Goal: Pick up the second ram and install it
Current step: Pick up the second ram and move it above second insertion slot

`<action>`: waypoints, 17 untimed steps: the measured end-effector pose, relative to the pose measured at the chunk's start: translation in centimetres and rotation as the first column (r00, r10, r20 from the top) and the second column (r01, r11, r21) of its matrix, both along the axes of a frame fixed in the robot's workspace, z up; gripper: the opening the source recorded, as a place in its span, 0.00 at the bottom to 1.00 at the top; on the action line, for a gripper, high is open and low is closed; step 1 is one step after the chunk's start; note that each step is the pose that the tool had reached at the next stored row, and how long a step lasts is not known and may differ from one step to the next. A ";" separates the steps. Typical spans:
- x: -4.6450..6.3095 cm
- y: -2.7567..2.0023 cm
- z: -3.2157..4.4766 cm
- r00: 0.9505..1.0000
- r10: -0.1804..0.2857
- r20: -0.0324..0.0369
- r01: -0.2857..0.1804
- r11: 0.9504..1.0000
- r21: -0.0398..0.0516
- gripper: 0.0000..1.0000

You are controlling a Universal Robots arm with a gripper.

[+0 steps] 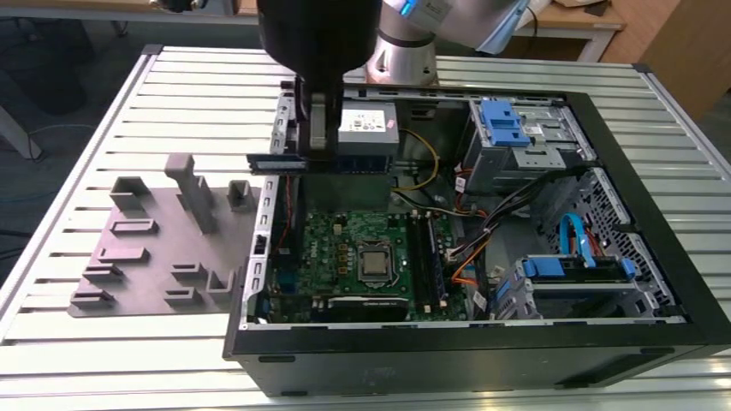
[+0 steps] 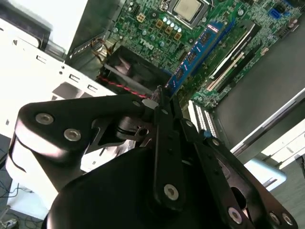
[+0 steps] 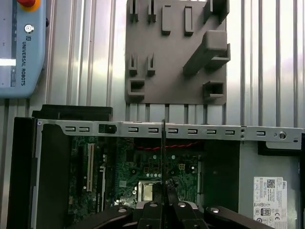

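- Gripping the second ram (image 2: 195, 52) near its middle, the gripper (image 2: 159, 97) has its fingers closed on it.
- Stick hangs above the open computer case (image 1: 457, 364), over its wall at the exterior view's left.
- Motherboard (image 1: 331, 240) lies below it, apart; grey fixture plate (image 1: 149, 257) sits nearby.

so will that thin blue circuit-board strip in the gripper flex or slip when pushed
Probably stiff: the thin blue circuit-board strip juts straight from the gripper without sagging. Likely light, given how thin it looks edge-on. It might pivot, though the grip seems near its middle.
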State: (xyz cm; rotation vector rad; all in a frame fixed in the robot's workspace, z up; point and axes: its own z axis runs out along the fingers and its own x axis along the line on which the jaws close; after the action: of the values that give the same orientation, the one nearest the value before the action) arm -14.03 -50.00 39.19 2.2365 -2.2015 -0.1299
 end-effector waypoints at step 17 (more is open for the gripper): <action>4.0 0.12 -2.35 1.000 0.000 -0.004 0.000 1.000 0.000 0.11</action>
State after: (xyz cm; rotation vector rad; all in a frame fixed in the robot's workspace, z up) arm -10.05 -49.88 36.84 2.2342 -2.1997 -0.1342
